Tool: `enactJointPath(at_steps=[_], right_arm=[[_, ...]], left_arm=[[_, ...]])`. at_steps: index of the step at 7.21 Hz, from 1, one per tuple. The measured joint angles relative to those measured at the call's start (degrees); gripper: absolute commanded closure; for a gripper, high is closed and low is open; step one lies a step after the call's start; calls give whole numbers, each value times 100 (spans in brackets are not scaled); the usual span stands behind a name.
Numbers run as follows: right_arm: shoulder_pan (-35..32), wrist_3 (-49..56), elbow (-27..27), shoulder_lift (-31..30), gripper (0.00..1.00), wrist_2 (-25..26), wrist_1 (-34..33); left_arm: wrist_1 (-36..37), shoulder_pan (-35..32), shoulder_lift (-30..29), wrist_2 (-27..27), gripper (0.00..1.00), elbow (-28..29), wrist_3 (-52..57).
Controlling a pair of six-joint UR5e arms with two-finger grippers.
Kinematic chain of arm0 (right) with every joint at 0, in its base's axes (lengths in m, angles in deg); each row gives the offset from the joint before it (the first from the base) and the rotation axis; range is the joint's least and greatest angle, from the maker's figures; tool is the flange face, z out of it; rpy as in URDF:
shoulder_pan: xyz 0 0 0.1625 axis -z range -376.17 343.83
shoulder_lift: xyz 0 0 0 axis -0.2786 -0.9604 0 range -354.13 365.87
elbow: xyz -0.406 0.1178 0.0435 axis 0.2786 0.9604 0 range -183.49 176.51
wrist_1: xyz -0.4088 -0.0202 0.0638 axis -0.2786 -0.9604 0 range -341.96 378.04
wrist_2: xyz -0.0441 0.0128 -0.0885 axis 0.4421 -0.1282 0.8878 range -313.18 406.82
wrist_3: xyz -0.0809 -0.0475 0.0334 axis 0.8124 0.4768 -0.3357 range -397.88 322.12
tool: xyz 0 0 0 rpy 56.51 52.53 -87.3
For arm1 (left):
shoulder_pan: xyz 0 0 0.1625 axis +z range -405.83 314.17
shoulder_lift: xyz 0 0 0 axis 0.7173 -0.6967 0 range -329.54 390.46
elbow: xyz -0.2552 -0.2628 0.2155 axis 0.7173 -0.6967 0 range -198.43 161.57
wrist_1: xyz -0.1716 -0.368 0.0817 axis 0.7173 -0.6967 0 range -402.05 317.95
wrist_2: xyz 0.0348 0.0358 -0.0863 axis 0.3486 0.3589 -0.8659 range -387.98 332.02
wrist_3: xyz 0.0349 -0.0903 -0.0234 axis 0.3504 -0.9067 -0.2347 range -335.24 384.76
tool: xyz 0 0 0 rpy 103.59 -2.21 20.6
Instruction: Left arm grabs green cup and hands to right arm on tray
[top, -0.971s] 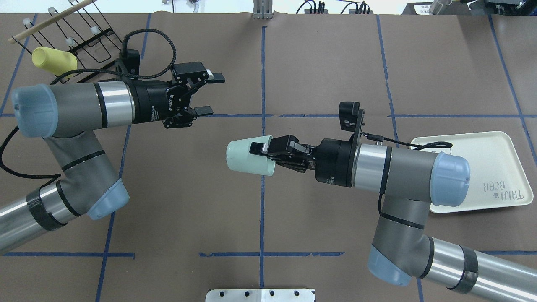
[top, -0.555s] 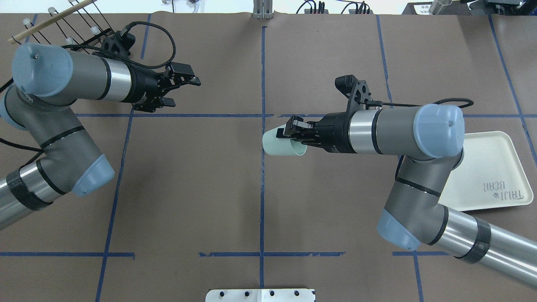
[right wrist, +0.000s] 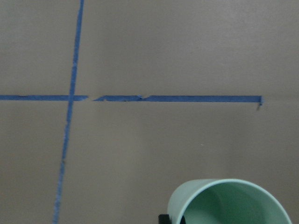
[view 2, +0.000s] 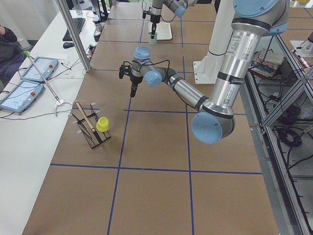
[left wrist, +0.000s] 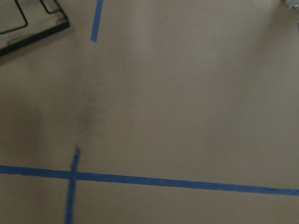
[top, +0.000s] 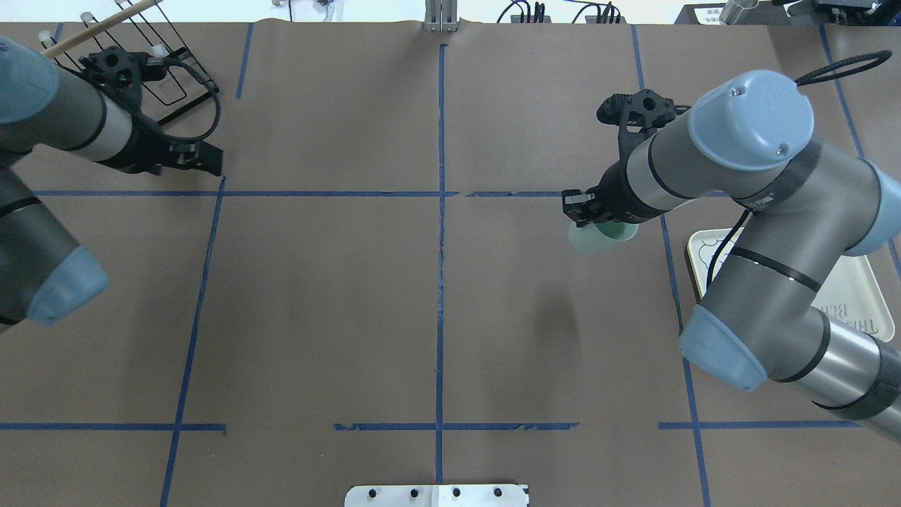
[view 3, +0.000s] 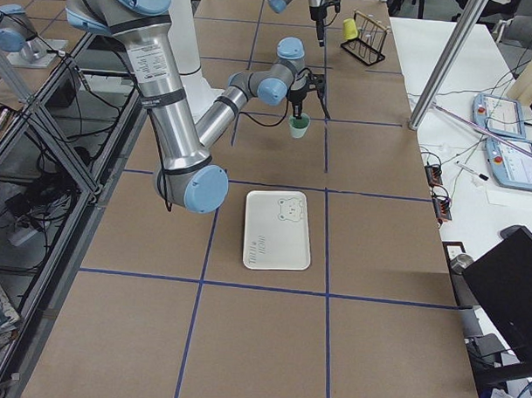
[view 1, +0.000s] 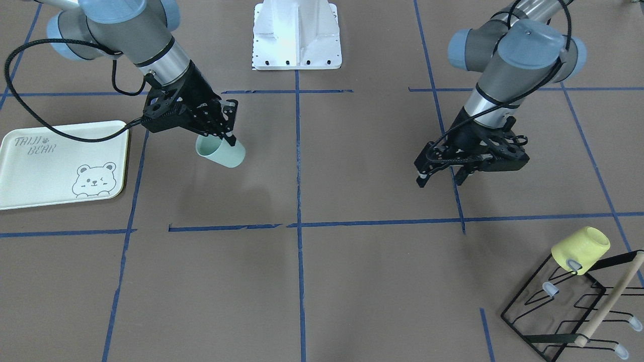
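The pale mint-green cup (view 1: 222, 153) hangs tilted in my right gripper (view 1: 227, 139), whose fingers are shut on its rim, above the table. It also shows in the overhead view (top: 590, 241) and, open end up, in the right wrist view (right wrist: 229, 205). The cream tray (view 1: 30, 173) with the bear drawing lies flat beside it, a short gap away. In the overhead view the tray (top: 864, 296) is partly hidden under the right arm. My left gripper (view 1: 440, 177) is open and empty, pointing down, far from the cup near the left side of the table (top: 203, 159).
A yellow cup (view 1: 581, 249) sits on a black wire rack (view 1: 563, 314) with a wooden stick at the table's far left corner. Blue tape lines cross the brown table. The white robot base plate (view 1: 297, 35) is at the near edge.
My right arm has carried the green cup to the right, toward the tray, and turned the gripper downward. My left arm has pulled back to the left, still open.
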Motion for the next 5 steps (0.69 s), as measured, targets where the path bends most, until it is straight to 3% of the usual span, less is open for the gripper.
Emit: enactJointPath(at_steps=[2, 4, 5], right_arm=[[-487, 1151, -167, -446, 100, -147, -463], [-1442, 2492, -193, -1074, 100, -910, -516], [-1914, 3183, -191, -1416, 100, -1232, -520]], left_arm=[[610, -903, 631, -511, 0, -32, 2465], [911, -2339, 1088, -1566, 0, 515, 4502], [1075, -2976, 1315, -2009, 0, 735, 5004]])
